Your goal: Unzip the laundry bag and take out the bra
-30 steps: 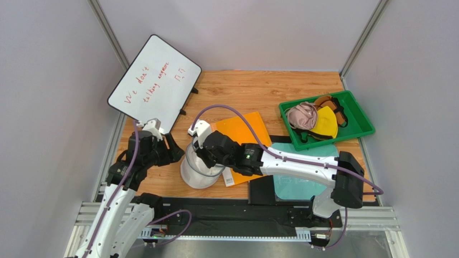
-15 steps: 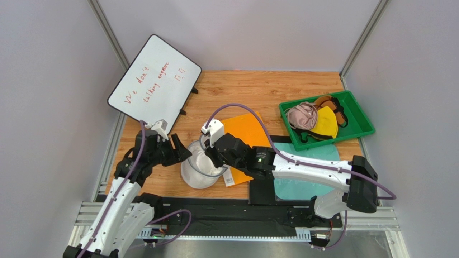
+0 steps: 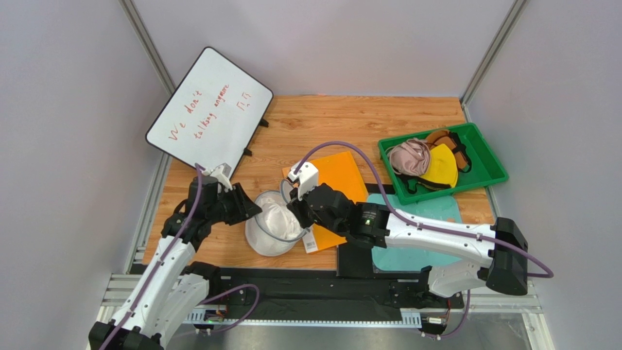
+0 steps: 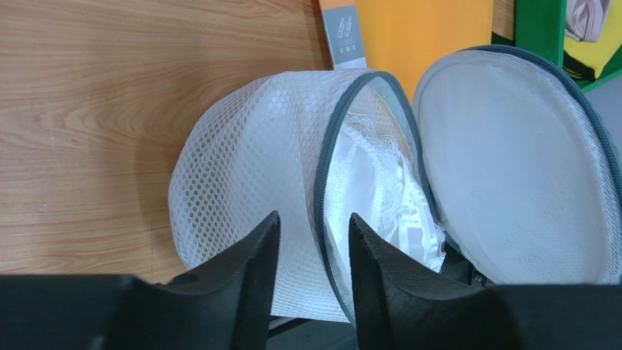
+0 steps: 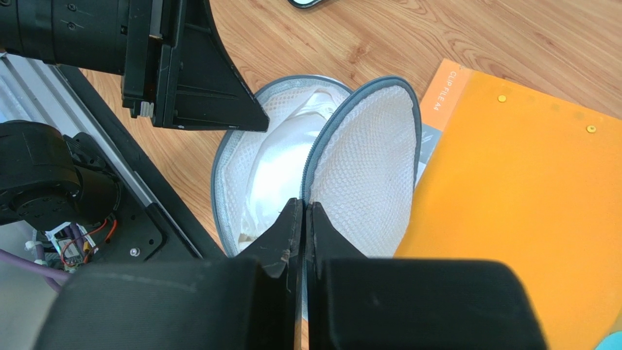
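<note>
Plain pale grey panel walls (image 3: 66,146) stood on three sides, thin silver metal posts (image 3: 148,45) ran up the back corners, light brown wooden table top (image 3: 350,120) with visible grain lay between them, silver metal rail (image 3: 328,318) crossed the near edge, light was even.

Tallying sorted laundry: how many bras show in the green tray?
3: pale pink bra at left of the green tray, bright yellow bra in its middle, brown bra behind that. Others may hide beneath.

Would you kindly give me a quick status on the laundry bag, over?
Right gripper shut on lid, holding it up. Left gripper open, astride laundry bag rim. Bag unzipped; white lacy fabric inside, not yet out. Nothing blocking the opening.
</note>
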Robot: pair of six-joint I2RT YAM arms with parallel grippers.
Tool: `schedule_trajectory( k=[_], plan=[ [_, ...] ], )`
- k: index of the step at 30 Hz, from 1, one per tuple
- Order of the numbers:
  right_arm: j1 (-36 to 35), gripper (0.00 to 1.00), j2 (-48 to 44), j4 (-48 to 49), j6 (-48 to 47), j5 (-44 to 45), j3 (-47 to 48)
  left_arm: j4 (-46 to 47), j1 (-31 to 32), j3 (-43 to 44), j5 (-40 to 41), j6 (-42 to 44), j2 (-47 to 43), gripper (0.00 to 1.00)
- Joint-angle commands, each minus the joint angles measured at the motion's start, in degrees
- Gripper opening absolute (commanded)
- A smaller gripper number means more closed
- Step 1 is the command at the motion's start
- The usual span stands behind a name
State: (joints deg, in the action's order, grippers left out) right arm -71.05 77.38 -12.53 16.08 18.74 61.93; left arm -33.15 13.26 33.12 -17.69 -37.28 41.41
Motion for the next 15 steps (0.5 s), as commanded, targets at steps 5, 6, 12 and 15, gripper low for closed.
schedule_trajectory(
  k=[5,6,12,15],
  plan=[
    [1.5,0.00,-7.4,3.0,4.0,6.5,-5.4,3.7,-0.2,-1.0,-2.0,-1.4,0.7,0.24],
    [1.7,0.00,-8.0,2.3,4.6,8.4,-6.0,3.5,-0.2,-0.8,-1.9,-1.5,0.8,0.20],
    [3.5,0.01,-13.2,-4.7,11.2,16.6,-9.6,2.8,-0.2,0.6,-2.3,-1.4,1.8,0.00],
    [5.3,0.06,-16.2,-7.3,15.2,17.9,-12.8,2.3,-0.2,0.9,-1.7,-1.3,1.5,0.00]
  ],
)
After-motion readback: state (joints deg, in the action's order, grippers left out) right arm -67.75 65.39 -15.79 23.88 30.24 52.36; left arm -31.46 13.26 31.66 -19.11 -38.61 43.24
